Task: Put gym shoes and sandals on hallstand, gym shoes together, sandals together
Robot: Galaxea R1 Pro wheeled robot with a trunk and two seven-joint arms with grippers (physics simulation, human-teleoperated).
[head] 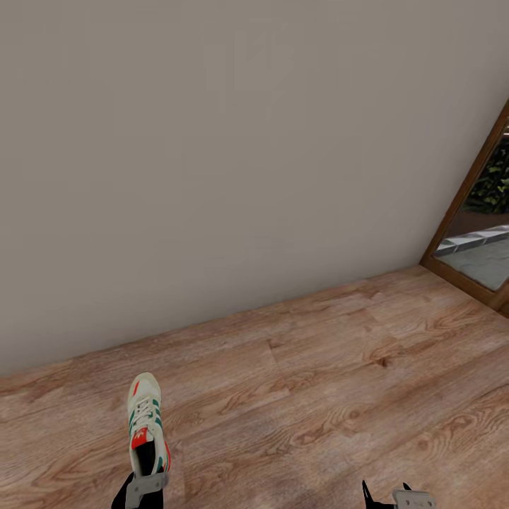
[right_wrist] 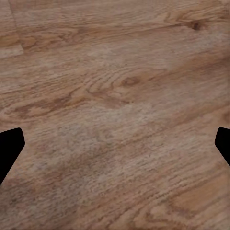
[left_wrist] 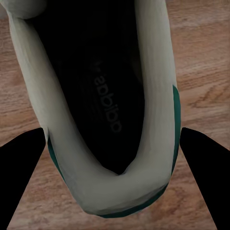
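One gym shoe (head: 145,420), cream with green stripes and a red-orange tongue, shows at the lower left of the head view, toe pointing toward the wall. My left gripper (head: 145,488) is shut on its heel. In the left wrist view the shoe's heel collar (left_wrist: 120,187) and dark insole sit between the two black fingers (left_wrist: 21,167), which press on its sides. My right gripper (head: 386,496) is open at the bottom right, nothing between its fingers (right_wrist: 9,143), above the corridor floor (right_wrist: 115,105). The sandals and the hallstand are out of view.
A plain grey wall (head: 212,155) rises straight ahead, meeting the wood-plank floor (head: 318,396). A wooden-framed glass door or mirror (head: 459,212) stands at the far right.
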